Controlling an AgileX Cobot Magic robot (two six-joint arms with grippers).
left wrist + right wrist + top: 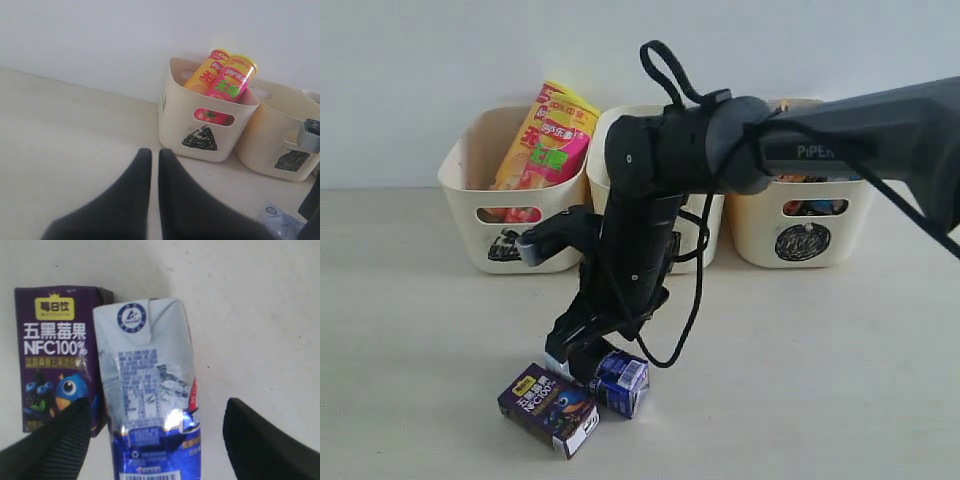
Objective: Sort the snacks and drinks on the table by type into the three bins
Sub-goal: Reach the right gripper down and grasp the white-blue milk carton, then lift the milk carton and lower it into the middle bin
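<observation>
Two drinks lie side by side near the table's (840, 380) front edge: a dark purple carton (550, 408) (52, 355) and a white-and-blue carton (623, 383) (147, 390). My right gripper (582, 362) (157, 407) hangs over them, open, one finger on each side of the white-and-blue carton, not touching it. One finger overlaps the purple carton's corner. The pink-and-yellow chip can (230, 82) and the yellow-and-red can (205, 75) stand in the triangle bin (470, 200) (175, 115). My left gripper (155, 152) is shut and empty, well above the table, and out of the exterior view.
The square bin (605, 130) (270, 145) stands in the middle, largely hidden behind my right arm. The circle bin (760, 235) at the right holds packets (810, 207) that show through its handle slot. All three bins line the back wall.
</observation>
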